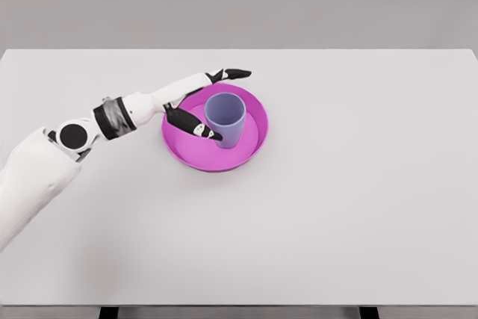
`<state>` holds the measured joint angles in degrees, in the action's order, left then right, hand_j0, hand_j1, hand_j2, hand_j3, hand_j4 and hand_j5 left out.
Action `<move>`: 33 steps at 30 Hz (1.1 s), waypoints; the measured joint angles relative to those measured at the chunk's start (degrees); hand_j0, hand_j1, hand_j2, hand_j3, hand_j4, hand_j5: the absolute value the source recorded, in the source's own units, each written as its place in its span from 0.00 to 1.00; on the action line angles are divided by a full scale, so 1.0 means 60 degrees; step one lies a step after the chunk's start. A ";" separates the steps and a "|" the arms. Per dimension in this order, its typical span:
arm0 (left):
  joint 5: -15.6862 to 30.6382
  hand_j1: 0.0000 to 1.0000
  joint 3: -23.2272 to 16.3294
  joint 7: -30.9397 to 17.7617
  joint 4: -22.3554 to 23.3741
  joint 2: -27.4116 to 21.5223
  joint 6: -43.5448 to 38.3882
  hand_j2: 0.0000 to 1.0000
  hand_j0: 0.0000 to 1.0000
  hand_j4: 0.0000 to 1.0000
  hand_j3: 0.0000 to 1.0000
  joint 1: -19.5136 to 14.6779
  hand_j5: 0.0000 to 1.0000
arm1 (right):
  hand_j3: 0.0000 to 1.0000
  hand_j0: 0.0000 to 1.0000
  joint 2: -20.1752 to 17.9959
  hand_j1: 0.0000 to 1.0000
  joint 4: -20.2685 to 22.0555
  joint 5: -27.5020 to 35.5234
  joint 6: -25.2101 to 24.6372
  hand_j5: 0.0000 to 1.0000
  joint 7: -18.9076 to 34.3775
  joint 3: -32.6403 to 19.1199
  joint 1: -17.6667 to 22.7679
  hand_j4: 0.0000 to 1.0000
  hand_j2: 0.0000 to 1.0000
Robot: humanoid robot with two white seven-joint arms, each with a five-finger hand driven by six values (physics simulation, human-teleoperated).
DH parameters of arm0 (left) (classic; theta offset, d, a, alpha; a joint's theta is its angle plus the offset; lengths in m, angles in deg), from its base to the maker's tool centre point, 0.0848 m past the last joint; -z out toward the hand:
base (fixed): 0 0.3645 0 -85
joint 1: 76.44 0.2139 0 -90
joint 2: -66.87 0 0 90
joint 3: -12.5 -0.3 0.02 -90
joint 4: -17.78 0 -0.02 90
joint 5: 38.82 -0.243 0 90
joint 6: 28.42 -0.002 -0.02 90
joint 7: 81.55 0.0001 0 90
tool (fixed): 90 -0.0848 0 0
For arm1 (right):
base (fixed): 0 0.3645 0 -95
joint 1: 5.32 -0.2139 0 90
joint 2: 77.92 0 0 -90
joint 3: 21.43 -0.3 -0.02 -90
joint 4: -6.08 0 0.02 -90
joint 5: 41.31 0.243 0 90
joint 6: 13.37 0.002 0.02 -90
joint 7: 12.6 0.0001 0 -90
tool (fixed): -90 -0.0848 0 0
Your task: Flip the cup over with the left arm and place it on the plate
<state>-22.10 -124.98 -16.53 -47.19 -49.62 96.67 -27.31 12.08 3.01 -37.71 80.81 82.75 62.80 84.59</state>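
While cup (225,117) stands upright, mouth up, on plate (250,147) | left hand (196,102) fingers (237,74) spread, holding nothing

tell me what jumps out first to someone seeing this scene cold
The bright magenta plate stands out, a little left of the white table's middle, with a lavender cup standing upright on it, mouth up. Next comes the white left arm, reaching in from the lower left. Its left hand sits at the cup's left side, dark fingers spread open on either side of it, not closed around it.
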 measured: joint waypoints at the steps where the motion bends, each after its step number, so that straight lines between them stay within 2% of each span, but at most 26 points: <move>1: 0.0012 1.00 0.0023 0.0000 -0.0065 -0.0040 0.0000 1.00 1.00 1.00 1.00 0.0000 1.00 | 1.00 1.00 0.0000 1.00 0.0000 0.0000 0.0000 1.00 0.0000 0.0000 0.0000 1.00 1.00; 8: 0.0043 1.00 0.0076 0.0000 -0.0393 -0.0251 0.0000 1.00 1.00 1.00 1.00 0.0029 1.00 | 1.00 1.00 0.0000 1.00 0.0001 0.0000 0.0001 1.00 0.0000 -0.0002 0.0000 1.00 1.00; 13: 0.0171 1.00 0.0088 0.0000 -0.0851 -0.0688 0.0001 1.00 1.00 1.00 1.00 0.0293 1.00 | 1.00 1.00 0.0000 1.00 0.0000 0.0000 0.0003 1.00 0.0000 -0.0003 0.0000 1.00 1.00; 15: 0.0245 1.00 0.0094 0.0000 -0.1067 -0.1045 0.0002 1.00 1.00 1.00 1.00 0.0366 1.00 | 1.00 1.00 0.0000 1.00 0.0000 0.0000 0.0002 1.00 0.0000 -0.0003 0.0000 1.00 1.00; 18: 0.0441 1.00 0.0234 -0.0001 -0.1370 -0.1686 0.0005 1.00 1.00 1.00 1.00 0.0864 1.00 | 1.00 1.00 0.0000 1.00 0.0000 0.0000 0.0002 1.00 0.0000 -0.0005 0.0000 1.00 1.00; 21: 0.0551 1.00 0.0679 -0.0002 -0.1606 -0.2467 0.0007 1.00 1.00 1.00 1.00 0.1435 1.00 | 1.00 1.00 0.0000 1.00 0.0000 0.0000 0.0004 1.00 0.0000 -0.0004 0.0000 1.00 1.00; 28: 0.1011 1.00 0.1181 0.0009 -0.1666 -0.4387 0.0003 1.00 1.00 1.00 1.00 0.2329 1.00 | 1.00 1.00 0.0000 1.00 0.0000 0.0000 0.0000 1.00 0.0000 -0.0005 0.0000 1.00 1.00; 30: 0.1127 1.00 0.1228 0.0006 -0.1655 -0.4713 0.0000 1.00 1.00 1.00 1.00 0.2387 1.00 | 1.00 1.00 0.0000 1.00 0.0000 0.0000 0.0003 1.00 0.0000 -0.0005 0.0000 1.00 1.00; 31: 0.1107 1.00 0.1227 0.0002 -0.1649 -0.4823 0.0002 1.00 1.00 1.00 1.00 0.2725 1.00 | 1.00 1.00 0.0000 1.00 0.0000 0.0000 0.0001 1.00 0.0000 -0.0004 0.0000 1.00 1.00; 33: 0.1046 1.00 0.1249 0.0002 -0.1649 -0.4990 0.0002 1.00 1.00 1.00 1.00 0.2739 1.00 | 1.00 1.00 0.0000 1.00 0.0000 0.0000 0.0003 1.00 0.0000 -0.0005 0.0000 1.00 1.00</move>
<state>-15.83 -117.49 -16.52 -57.09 -79.56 96.68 -10.87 12.08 3.01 -37.71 80.82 82.75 62.77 84.59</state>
